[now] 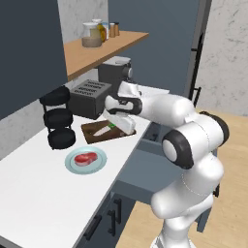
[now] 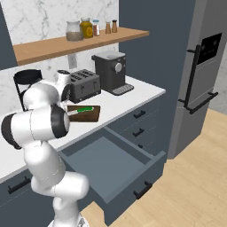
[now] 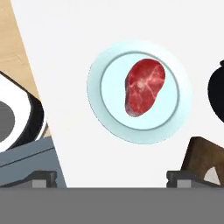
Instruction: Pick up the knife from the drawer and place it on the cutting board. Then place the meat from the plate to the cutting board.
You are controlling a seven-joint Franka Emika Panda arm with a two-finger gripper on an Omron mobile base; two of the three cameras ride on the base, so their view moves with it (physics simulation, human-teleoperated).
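Counter scene, read left to right from the left base view: a black three-tier stand [image 1: 59,117] sits at the far left of the white counter [image 1: 34,193], with the blue-green plate [image 1: 86,161] just in front of it, the red meat [image 1: 85,158] lying flat at its middle. Next comes the dark cutting board [image 1: 99,131], the knife [image 1: 103,130] resting on it, blade toward the plate; its green handle looks partly hidden under my hand, though that view is poor. Behind the board stand a toaster [image 1: 89,97] and a coffee machine [image 1: 115,71]. My pincer [image 3: 111,175] hangs above the counter between board and plate, fingers [image 3: 43,177] spread wide and holding nothing; the hand view looks straight down on the meat. Farther right, the drawer [image 2: 111,162] is pulled out below the counter edge, its floor bare in the right base view.
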